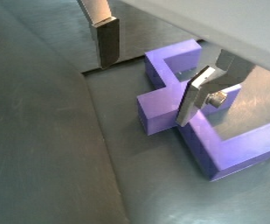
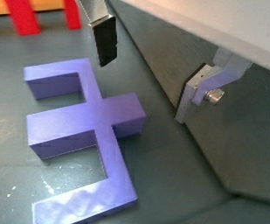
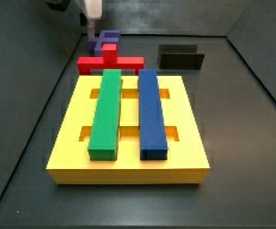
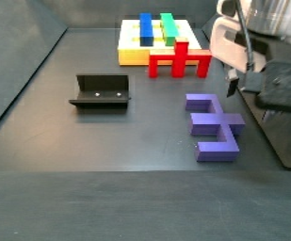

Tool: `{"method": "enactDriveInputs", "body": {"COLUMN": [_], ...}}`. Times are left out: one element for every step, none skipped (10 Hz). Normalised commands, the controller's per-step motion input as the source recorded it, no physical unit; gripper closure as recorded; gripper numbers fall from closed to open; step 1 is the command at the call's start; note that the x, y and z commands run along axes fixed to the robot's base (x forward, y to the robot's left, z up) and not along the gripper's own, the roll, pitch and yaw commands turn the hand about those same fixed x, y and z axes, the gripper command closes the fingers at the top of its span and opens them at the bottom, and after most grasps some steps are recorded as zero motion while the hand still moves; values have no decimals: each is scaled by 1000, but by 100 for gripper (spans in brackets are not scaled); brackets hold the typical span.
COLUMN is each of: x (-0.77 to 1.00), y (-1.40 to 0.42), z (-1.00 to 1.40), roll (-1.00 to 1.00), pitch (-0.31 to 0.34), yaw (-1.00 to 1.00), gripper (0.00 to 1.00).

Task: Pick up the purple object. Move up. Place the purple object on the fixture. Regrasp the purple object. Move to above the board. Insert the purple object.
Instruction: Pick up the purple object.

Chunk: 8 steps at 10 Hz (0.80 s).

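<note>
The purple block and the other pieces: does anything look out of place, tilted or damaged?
Nothing stands out. The purple block lies flat on the floor, whole, with the open gripper above it. The red block lies beside the yellow board, the green bar and blue bar lie straight, and the black fixture is empty.

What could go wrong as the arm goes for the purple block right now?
1. The gripper hangs open above the purple object, off its centre in a wrist view; the jaws might close on an arm, not the stem.
2. The red block lies close by and could be knocked.
</note>
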Motion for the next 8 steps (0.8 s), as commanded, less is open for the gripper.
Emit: {"method": "enactDriveInputs", "body": {"x": [0, 0, 0, 23, 140, 237, 186, 166], "y": [134, 151, 146, 143, 160, 0, 0, 0], "z": [-214, -206, -194, -200, -234, -260, -314, -300], "roll": [-86, -89, -107, -124, -129, -113, -104, -114], "pitch": [-49, -50, -64, -66, -50, -50, -76, -80], "yaw": [-797, -774, -757, -734, -620, -266, -163, -114], "gripper": [0, 0, 0, 0, 0, 0, 0, 0]}}
